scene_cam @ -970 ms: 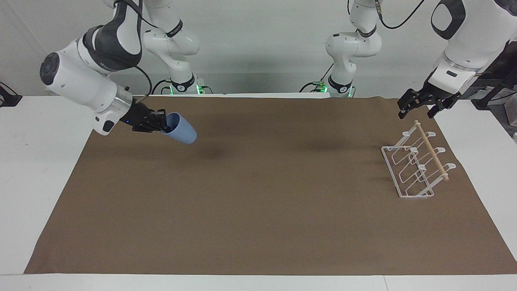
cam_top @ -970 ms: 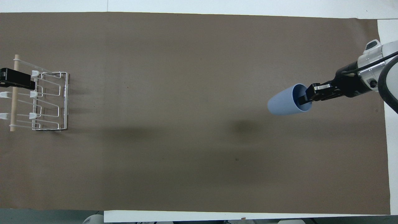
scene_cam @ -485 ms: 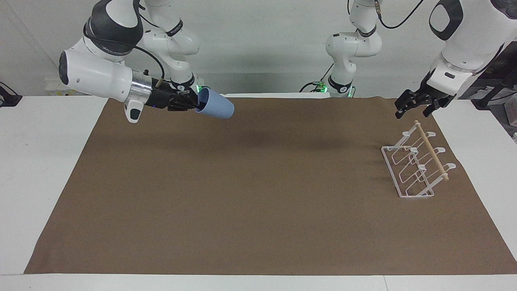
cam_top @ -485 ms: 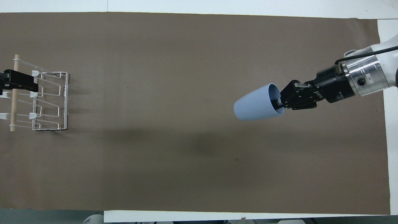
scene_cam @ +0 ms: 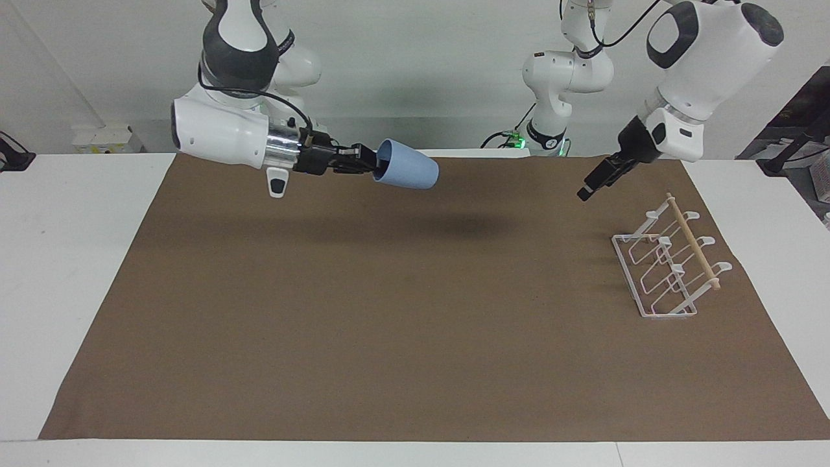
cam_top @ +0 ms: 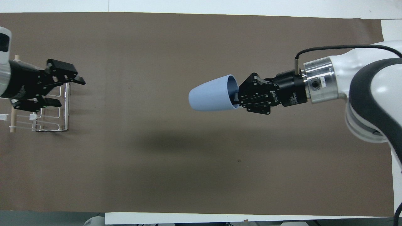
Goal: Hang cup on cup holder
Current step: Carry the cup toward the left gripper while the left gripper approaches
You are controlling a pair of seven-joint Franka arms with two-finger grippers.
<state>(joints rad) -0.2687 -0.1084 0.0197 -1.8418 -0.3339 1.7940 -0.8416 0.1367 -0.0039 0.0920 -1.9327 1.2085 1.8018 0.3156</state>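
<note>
While one light-blue cup (scene_cam: 407,172) hung in the air on its side, the right gripper (scene_cam: 367,161) held it by the rim, jaws clamped on the rim wall, one finger inside the mouth and the other outside. In the facing view this pair lay at about 11 o'clock from the centre of the brown mat (scene_cam: 415,337). The cup's base pointed toward 3 o'clock, that is, toward the left arm's end of the table, and its mouth faced the gripper. The cup touched neither the mat nor the cup holder. A dark shadow lay on the mat below it.

Further along toward 3 o'clock, the left gripper (scene_cam: 589,189) hung in the air, empty, over the mat just beside the rack. The overhead view showed its two fingers (cam_top: 78,80) spread wide apart, with nothing between them.

One cup holder (scene_cam: 668,263) stood on the mat at about 3 o'clock, at the left arm's end of the table, well apart from the cup. It consisted of one white wire base, slanted wire loops and one wooden dowel (scene_cam: 694,241) across the top. No cup hung on it.

Counted items: two arms, two grippers, one cup, one cup holder, one mat, one white table (scene_cam: 65,259).
</note>
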